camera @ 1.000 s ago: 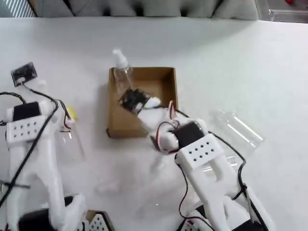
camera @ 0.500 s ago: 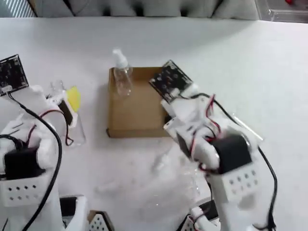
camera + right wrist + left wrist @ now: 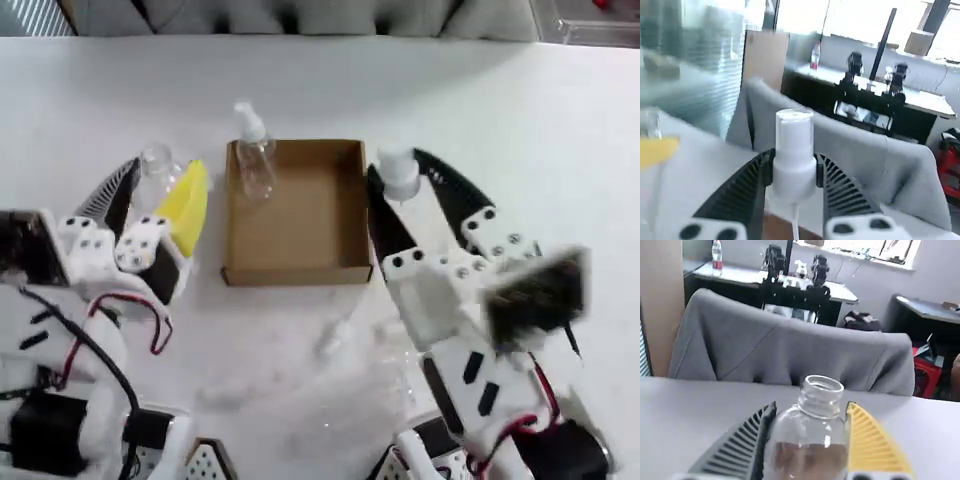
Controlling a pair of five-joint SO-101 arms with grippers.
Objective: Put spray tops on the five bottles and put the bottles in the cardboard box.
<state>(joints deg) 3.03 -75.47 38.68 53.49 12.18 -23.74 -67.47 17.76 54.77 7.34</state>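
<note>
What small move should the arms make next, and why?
Probably carry the white plastic spray top, clamped in the right jaws, across the brown cardboard box to above the clear plastic bottle in the left jaws: its neck is open and uncapped.

White surface, grey sofa back along its far edge, window blinds far left, dark desk farther behind.
</note>
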